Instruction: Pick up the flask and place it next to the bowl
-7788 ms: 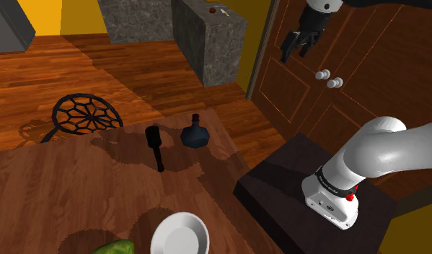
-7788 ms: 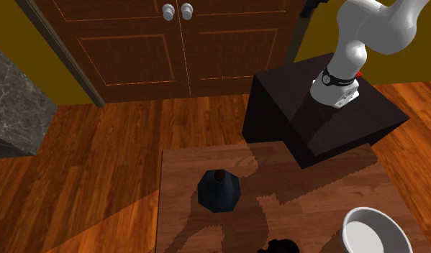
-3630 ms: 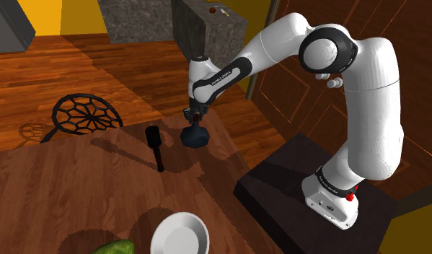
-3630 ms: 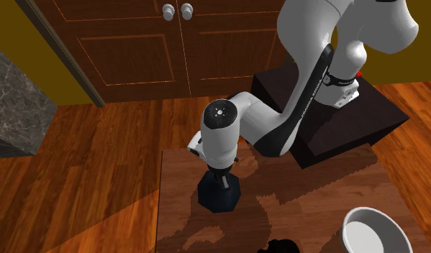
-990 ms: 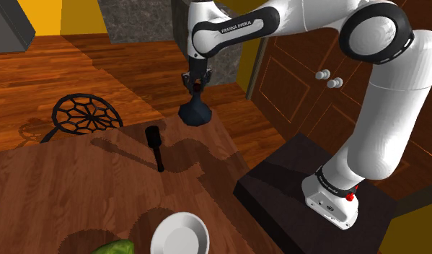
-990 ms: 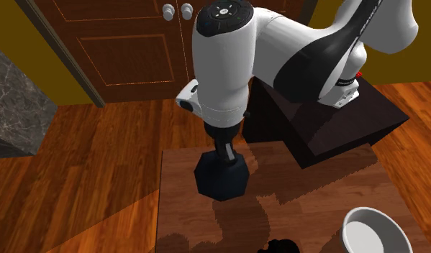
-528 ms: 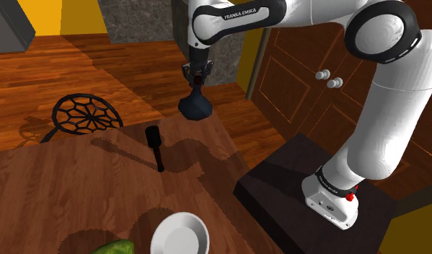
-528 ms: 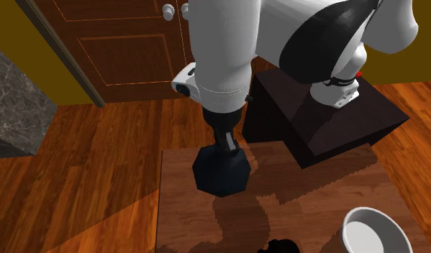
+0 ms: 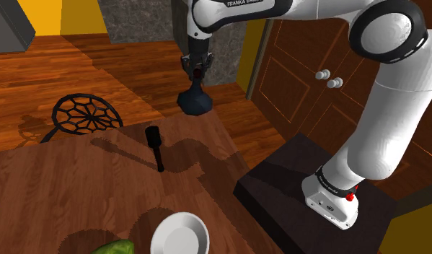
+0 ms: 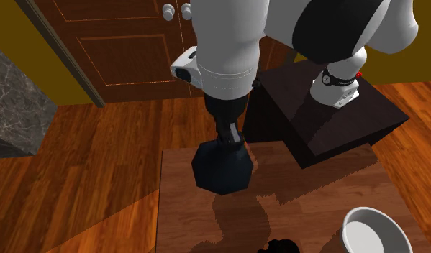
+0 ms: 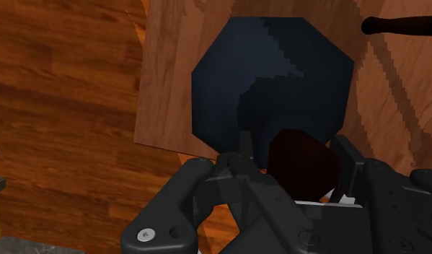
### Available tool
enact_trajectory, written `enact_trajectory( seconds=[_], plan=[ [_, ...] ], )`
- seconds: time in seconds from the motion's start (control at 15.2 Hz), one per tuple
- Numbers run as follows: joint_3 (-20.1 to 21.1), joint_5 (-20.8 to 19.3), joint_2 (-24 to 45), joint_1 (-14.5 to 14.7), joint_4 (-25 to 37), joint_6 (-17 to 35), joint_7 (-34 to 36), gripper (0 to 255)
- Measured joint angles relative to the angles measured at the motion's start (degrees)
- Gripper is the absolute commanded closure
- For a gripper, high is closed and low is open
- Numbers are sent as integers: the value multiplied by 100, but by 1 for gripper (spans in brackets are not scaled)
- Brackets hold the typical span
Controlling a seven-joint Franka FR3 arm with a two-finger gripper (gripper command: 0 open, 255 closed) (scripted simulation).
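The flask is dark blue and faceted, with a narrow neck and a dark red stopper. My gripper is shut on its neck and holds it in the air above the far corner of the wooden table. In the second exterior view the flask hangs under the gripper, over the table's end nearest the doors. In the wrist view the flask body hangs below the gripper. The white bowl stands at the table's near edge, far from the flask; the bowl is empty.
A black brush lies on the table between flask and bowl. A black wire-patterned chair stands on the floor beyond the table's far left edge, a green thing beside the bowl. The dark stand and brown double doors lie beyond the table.
The gripper has carried the flask a little higher and slightly toward the shoulder view's left over the last second. It stays shut on the neck.
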Motion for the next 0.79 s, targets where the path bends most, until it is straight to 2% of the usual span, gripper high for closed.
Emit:
enact_trajectory(
  seconds=[0.79],
  plan=[
    [520, 90, -911, 724, -1222, 360, 1249, 255]
  ],
)
